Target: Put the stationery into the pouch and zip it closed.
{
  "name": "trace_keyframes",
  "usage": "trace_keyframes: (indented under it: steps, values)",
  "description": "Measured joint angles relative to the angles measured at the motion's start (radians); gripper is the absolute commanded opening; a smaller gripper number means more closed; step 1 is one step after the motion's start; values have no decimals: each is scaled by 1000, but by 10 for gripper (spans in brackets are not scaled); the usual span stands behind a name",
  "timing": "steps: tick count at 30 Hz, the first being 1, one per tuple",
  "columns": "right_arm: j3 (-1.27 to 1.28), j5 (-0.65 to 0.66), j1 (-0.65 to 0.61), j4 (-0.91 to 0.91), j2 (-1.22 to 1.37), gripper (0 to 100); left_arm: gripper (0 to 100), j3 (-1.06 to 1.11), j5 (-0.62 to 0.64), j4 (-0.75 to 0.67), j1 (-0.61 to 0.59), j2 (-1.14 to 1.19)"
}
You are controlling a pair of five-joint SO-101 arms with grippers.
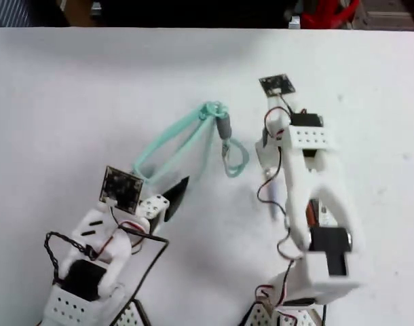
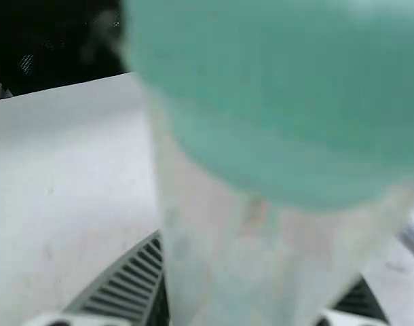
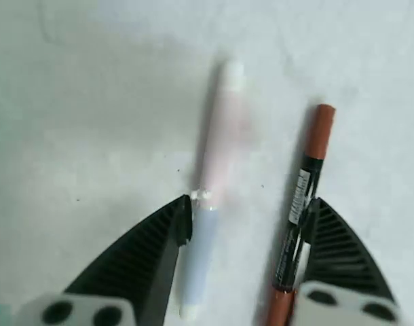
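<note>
A clear pouch with a teal rim and a teal loop lies mid-table. My left gripper holds its near corner. In the left wrist view the pouch sits close up between the black fingers, and the gripper is shut on it. In the right wrist view my right gripper hangs open just above the table. A pink and pale blue pen lies between its fingers, beside the left one. A brown pencil runs along the other finger. In the high view the pen pokes out beside the right arm.
The white table has free room to the left and at the back. Its far edge runs along the top of the high view. Both arm bases and their cables crowd the front edge.
</note>
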Motion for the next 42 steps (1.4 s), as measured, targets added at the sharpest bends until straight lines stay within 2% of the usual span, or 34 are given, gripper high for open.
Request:
trace_keyframes:
  steps: [4, 12, 16, 28, 35, 42]
  values:
    - [0, 0, 0, -92, 137, 125, 252, 0, 0, 0, 0, 0]
    - [-32, 2, 8, -146, 249, 119, 252, 0, 0, 0, 0, 0]
    - [-43, 2, 8, -146, 258, 9, 252, 0, 0, 0, 0, 0]
    - [-48, 2, 26, -146, 256, 18, 252, 0, 0, 0, 0, 0]
    - [-44, -23, 71, -55, 26, 17, 252, 0, 0, 0, 0, 0]
    - [-44, 49, -54, 101, -359, 17, 252, 0, 0, 0, 0, 0]
